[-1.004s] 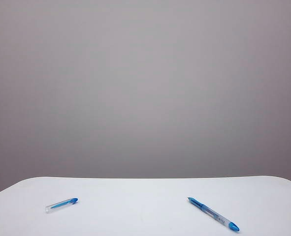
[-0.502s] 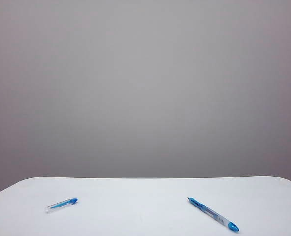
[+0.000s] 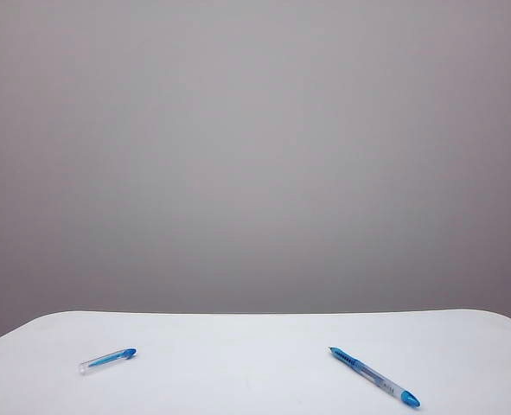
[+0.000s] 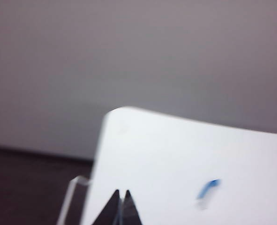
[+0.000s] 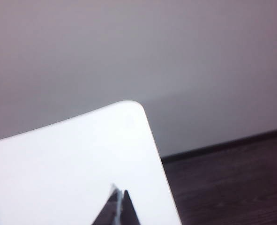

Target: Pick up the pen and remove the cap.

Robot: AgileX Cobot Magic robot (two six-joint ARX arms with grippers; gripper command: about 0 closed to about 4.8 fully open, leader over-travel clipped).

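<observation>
Pen (image 3: 374,377) lying diagonally on table (image 3: 255,346), cap (image 3: 107,360) well apart; left gripper (image 4: 121,196) and right gripper (image 5: 119,192) pressed together, empty

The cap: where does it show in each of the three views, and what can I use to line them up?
Exterior view: the cap lies alone on the left of the white table; the pen lies apart on the right.
Left wrist view: blurred clear-and-blue cap beyond the shut left gripper.
Right wrist view: not in it; right gripper is shut.
Shared landmark: the table's rounded far edge.
</observation>
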